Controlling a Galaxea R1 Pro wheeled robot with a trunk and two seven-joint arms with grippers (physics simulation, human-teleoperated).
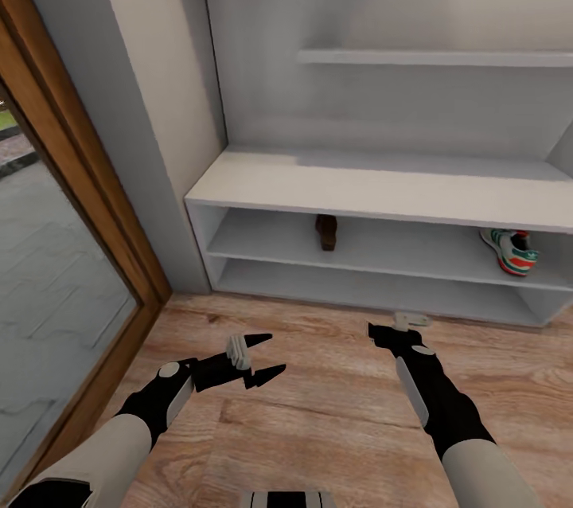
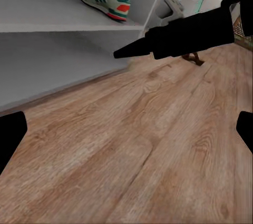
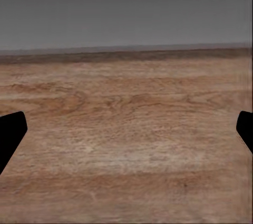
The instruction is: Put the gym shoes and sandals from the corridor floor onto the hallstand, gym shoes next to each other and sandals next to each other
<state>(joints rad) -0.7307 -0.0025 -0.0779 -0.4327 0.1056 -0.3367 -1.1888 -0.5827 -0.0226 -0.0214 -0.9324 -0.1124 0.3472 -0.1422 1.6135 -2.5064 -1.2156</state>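
Note:
The pale grey hallstand (image 1: 382, 188) stands against the wall ahead. On its upper open shelf a dark brown sandal (image 1: 326, 232) rests near the middle. One gym shoe (image 1: 510, 250) (image 2: 105, 1), white with green stripes and a red heel, sits at the far right of the same shelf. Both arms hover low over the corridor floor (image 1: 334, 412) in front of the rack. My left gripper (image 1: 274, 353) (image 2: 126, 134) is open and empty. My right gripper (image 1: 395, 326) (image 3: 126, 132) is open too, with bare planks between its fingers.
A wood-framed glass door (image 1: 72, 269) runs along the left. A wall shelf (image 1: 434, 57) hangs above the bench top. In the left wrist view a small brown shape (image 2: 193, 58) lies on the floor beyond my right arm; I cannot tell what it is.

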